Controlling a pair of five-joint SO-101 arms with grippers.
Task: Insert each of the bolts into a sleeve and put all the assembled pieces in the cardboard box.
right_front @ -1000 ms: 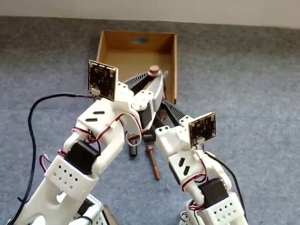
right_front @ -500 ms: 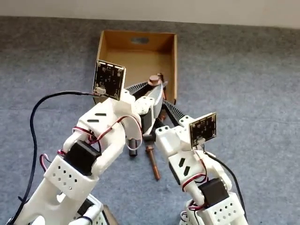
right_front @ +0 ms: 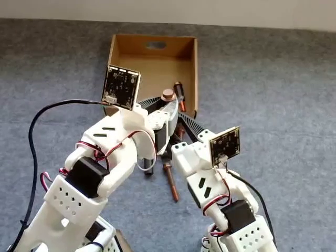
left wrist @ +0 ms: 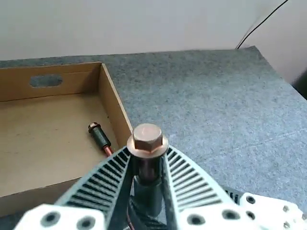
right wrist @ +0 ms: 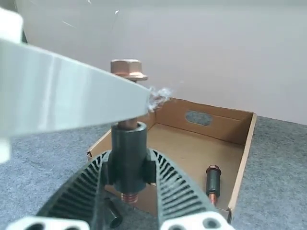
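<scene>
My left gripper (left wrist: 146,154) is shut on a copper bolt (left wrist: 147,138) just under its hexagonal head. The bolt's shank runs down through a black sleeve (right wrist: 128,153), and my right gripper (right wrist: 128,165) is shut on that sleeve; copper thread pokes out below it. In the high view the bolt head (right_front: 168,95) sits at the near edge of the cardboard box (right_front: 152,38), with both grippers meeting there. One assembled piece (left wrist: 99,137) lies inside the box by its right wall. A loose bolt (right_front: 170,182) and a loose sleeve (right_front: 148,168) lie on the carpet between the arms.
Grey carpet (right_front: 273,89) covers the table around the box. The box wall (right wrist: 242,143) stands just behind the held piece. The left arm's black cable (right_front: 37,131) loops out on the left.
The left gripper and bolt head have shifted a little toward the near side of the box. The assembled piece in the box now shows beside them.
</scene>
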